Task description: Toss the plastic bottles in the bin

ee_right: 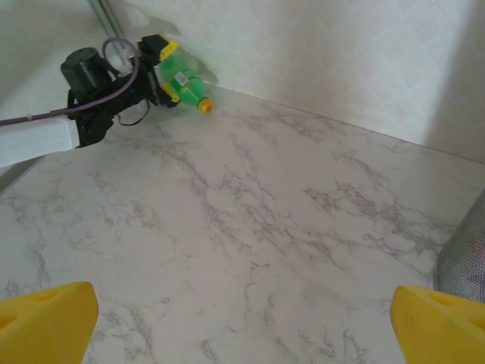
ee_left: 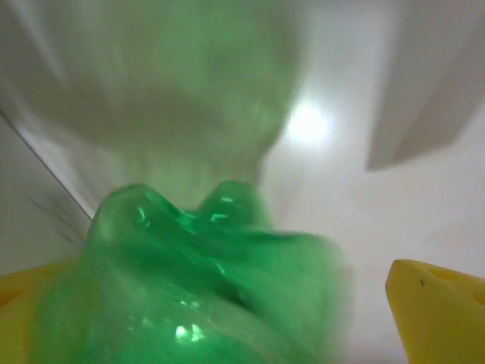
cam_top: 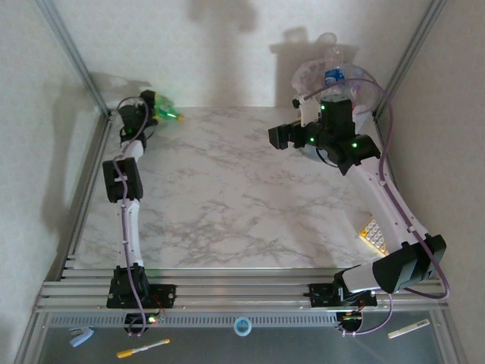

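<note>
A green plastic bottle (cam_top: pixel 168 112) with an orange cap lies in the far left corner of the marble table, against the back wall. My left gripper (cam_top: pixel 155 106) is open and straddles it. In the left wrist view the green bottle (ee_left: pixel 204 280) sits between the yellow fingers (ee_left: pixel 439 311), with a gap on the right side. In the right wrist view the same bottle (ee_right: pixel 186 85) lies inside the left gripper (ee_right: pixel 168 72). My right gripper (ee_right: pixel 242 326) hangs open and empty over the table, next to the bin (cam_top: pixel 303 76). A clear bottle (cam_top: pixel 333 76) with a blue label lies in the bin.
A beige calculator (cam_top: pixel 375 235) lies near the right edge, beside the right arm. The bin's grey mesh wall (ee_right: pixel 466 258) stands just right of the right gripper. Metal frame posts (cam_top: pixel 76 61) flank the back corners. The marble table (cam_top: pixel 227 197) stretches between the arms.
</note>
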You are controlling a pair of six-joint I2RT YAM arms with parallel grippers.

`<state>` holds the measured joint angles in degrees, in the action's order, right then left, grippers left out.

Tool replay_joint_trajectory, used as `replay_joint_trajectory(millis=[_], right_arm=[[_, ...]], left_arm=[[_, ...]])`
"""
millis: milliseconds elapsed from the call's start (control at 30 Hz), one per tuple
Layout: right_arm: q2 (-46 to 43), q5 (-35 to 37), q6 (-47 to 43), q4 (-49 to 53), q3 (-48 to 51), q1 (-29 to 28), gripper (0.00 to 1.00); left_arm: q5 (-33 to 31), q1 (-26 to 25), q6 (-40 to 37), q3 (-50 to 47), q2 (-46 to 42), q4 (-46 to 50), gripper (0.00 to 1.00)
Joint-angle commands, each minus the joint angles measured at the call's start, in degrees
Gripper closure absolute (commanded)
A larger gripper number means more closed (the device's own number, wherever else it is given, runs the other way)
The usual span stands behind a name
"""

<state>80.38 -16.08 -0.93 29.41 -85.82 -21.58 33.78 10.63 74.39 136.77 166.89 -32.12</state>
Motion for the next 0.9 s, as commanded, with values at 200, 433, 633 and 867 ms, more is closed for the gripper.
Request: replay_joint_trajectory(millis=[200,433,633,867], right_arm=[[-1.23,1.50,-2.15,-0.31,1.51,-0.47,0.01],[0.11,1.44,1.19,-2.40,2.80,-0.44,0.01],[6.07,-0.64,5.35,-0.58,1.76,-0.54,0.04],[8.41,-1.77,6.37,-2.42,1.76,-0.52,0.02]], left_arm=[[1.49,-2.85,-0.27,-0.89,3.36,1.18,0.07],[6.05,-5.27,-2.22,-4.80,1.86,0.91,0.13],[6.09,-7.06,-12.34,-6.30,-0.77,14.67,0.12],[2.52,-9.71,-12.34,-7.25,-0.68,19.84,0.11]])
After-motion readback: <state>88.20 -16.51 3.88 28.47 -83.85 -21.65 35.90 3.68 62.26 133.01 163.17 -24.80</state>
